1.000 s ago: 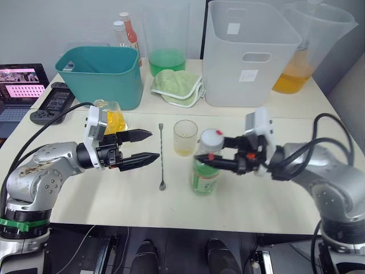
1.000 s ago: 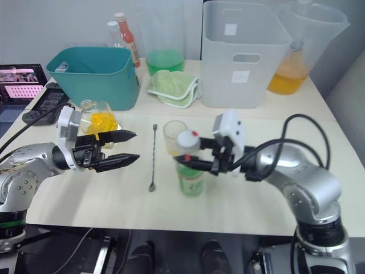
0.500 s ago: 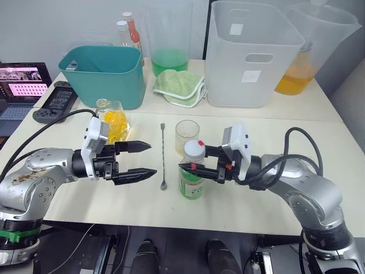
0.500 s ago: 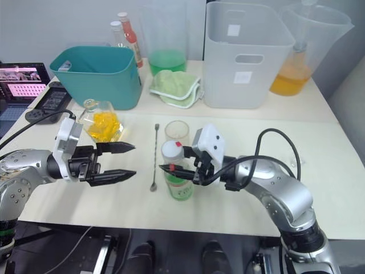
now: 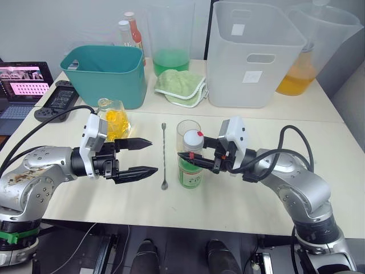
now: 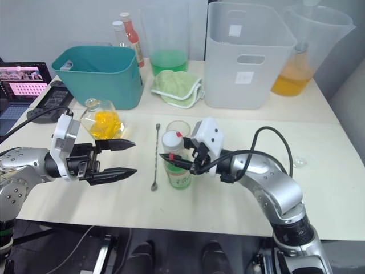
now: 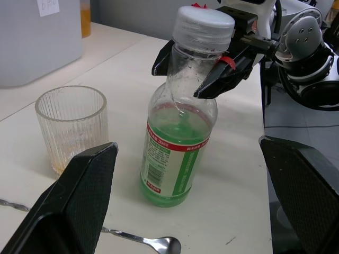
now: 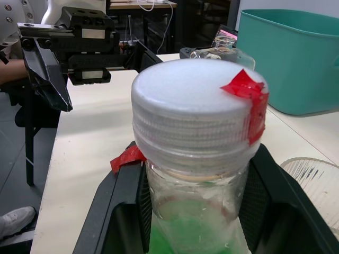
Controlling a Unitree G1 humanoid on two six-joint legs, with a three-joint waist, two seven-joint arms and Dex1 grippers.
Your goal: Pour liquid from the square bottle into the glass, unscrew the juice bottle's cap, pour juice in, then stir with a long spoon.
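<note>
- We're counting one juice bottle [image 5: 190,165], one ribbed glass [image 5: 187,131], one long spoon [image 5: 163,155] and one square bottle [image 5: 114,119] on the table [image 5: 239,194], with two grippers working over it.
- Our right gripper [image 5: 189,159] is clamping the juice bottle by its neck, one finger on each side just under the white cap [image 8: 198,108], which is on; the bottle is standing upright with green liquid filling its lower part.
- Our left gripper [image 5: 146,156] is hanging with its fingers spread wide and nothing between them, its tips pointing at the spoon lying just beyond them.
- The glass is sitting just behind the held bottle, a thin layer of orange liquid at its bottom; part of it is hidden behind the cap.
- The square bottle, holding yellow-orange liquid, is standing just behind our left gripper's wrist, partly covered by it.
- Further back we're seeing a teal bin [image 5: 106,73], a white bin [image 5: 254,54], a beaker of green liquid [image 5: 170,41] and a jug of orange liquid [image 5: 311,48], cut off at the top.
</note>
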